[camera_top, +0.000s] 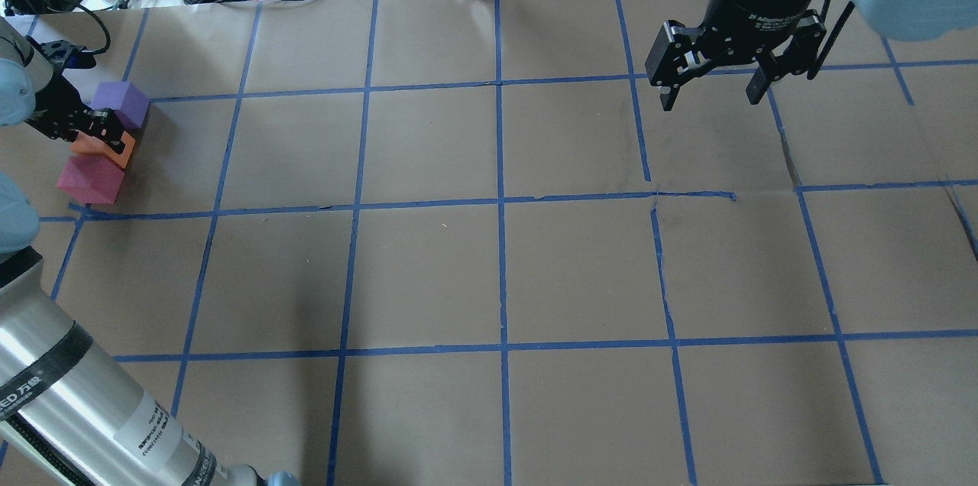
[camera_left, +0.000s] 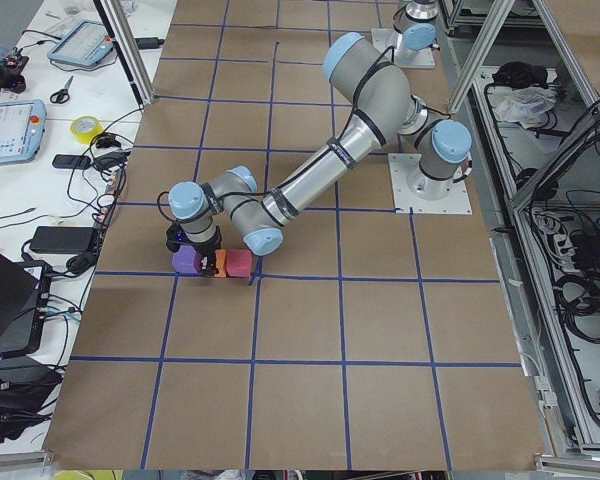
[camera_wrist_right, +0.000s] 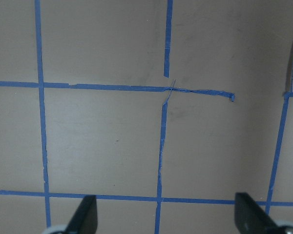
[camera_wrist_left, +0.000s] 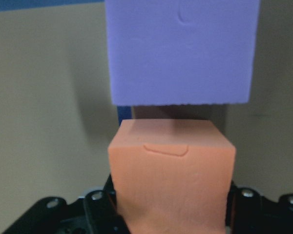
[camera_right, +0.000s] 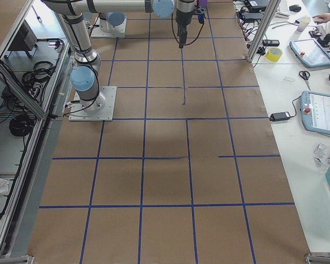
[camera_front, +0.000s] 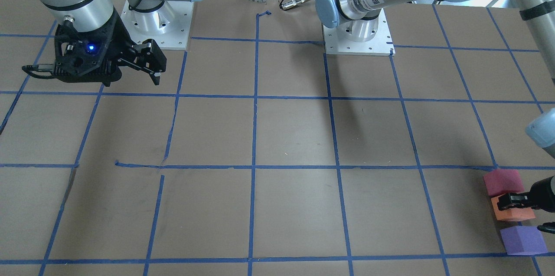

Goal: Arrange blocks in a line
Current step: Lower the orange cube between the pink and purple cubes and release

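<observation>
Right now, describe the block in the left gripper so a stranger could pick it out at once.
Go to the end of the table on the robot's left, where a short row lies. The orange block is the middle of three, held between the fingers of the left gripper. The purple block lies beyond it and the pinkish-red block lies nearer the robot.

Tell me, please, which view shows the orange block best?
Left wrist: the orange block is large and close. Front and overhead show it small, partly behind the left gripper; exterior left shows a sliver; the others, nothing.
</observation>
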### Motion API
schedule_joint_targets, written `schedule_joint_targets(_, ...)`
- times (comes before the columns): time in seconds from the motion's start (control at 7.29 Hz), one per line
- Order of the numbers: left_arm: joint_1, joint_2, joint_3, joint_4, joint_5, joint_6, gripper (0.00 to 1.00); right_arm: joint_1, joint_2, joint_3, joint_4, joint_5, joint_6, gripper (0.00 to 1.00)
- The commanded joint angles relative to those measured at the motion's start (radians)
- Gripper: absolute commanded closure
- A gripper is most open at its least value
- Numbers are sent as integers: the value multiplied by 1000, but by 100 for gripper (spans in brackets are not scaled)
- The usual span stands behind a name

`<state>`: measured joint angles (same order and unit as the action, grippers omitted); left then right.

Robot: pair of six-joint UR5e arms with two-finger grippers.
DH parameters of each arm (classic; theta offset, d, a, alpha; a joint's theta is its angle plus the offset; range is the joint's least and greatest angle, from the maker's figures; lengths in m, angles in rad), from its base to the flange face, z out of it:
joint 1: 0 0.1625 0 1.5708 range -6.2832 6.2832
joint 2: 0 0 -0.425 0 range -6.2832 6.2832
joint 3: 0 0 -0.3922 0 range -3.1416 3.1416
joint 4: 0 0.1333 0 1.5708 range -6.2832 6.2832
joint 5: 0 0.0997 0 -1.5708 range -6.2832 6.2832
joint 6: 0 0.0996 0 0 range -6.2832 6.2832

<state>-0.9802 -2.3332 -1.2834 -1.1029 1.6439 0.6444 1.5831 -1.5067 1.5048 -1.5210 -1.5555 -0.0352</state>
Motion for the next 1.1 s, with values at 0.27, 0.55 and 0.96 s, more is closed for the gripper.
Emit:
schedule_joint_targets(0.27,0,8,-19,-2,4,8,1,0,-1,6,-1,0,0,0)
schedule_joint_targets(0.55,0,12,-17,-8,8,8,0,0,-1,9,-1,0,0,0)
schedule_joint_targets(0.96,9,133,-4,-151,2,11,0,0,-3,9,-1,0,0,0)
